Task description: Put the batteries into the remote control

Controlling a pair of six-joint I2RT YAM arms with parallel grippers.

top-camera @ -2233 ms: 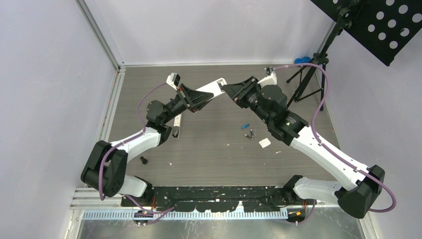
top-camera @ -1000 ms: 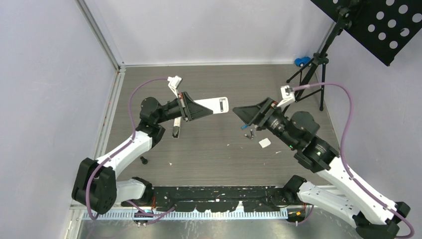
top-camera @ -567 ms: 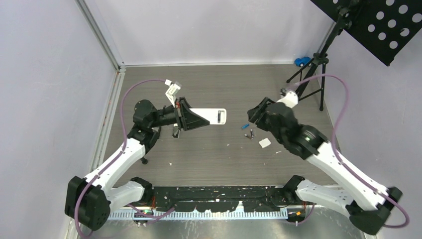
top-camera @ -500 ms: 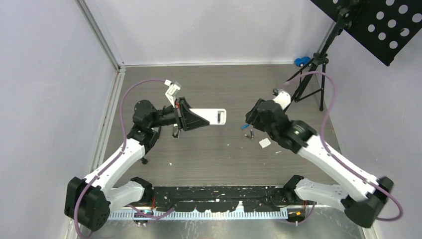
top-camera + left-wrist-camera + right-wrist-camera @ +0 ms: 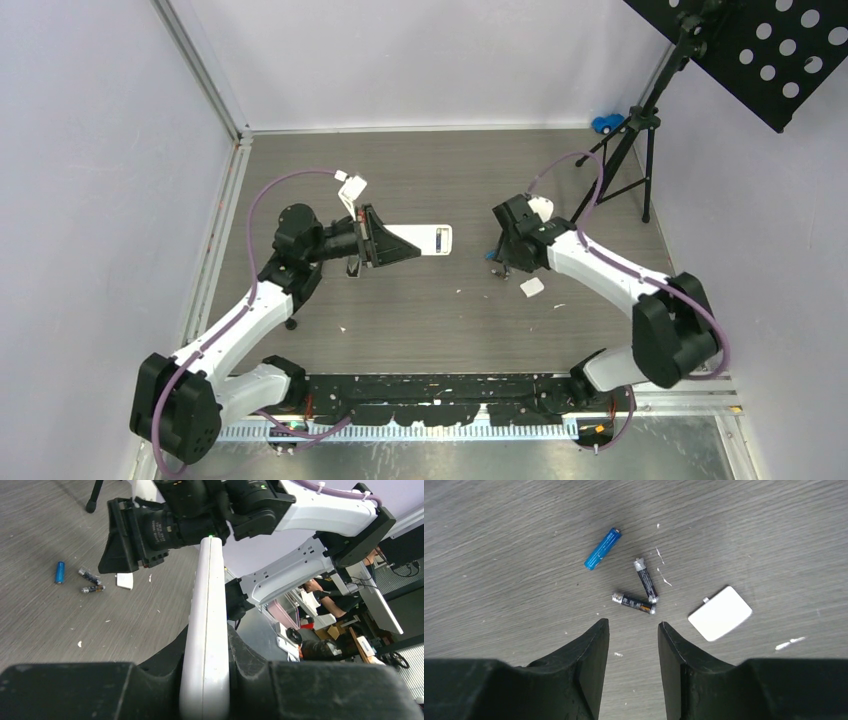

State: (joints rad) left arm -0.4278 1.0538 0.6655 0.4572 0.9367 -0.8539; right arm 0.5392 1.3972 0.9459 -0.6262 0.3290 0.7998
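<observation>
Print on batteries (image 5: 634,603) is illegible; left fingers (image 5: 247,652) pinch white remote (image 5: 207,620), right fingers (image 5: 589,645) spread above them.

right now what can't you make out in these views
- Battery bay of the remote: the left wrist view shows it edge-on, and in the top view it is too small to tell if it is empty.
- Polarity marks on the batteries: too small in the right wrist view.
- Dark object: in the top view, mostly hidden under the left end effector.

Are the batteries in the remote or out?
Out: both dark batteries lie on the table beside the white cover, in front of the open right hand.
</observation>
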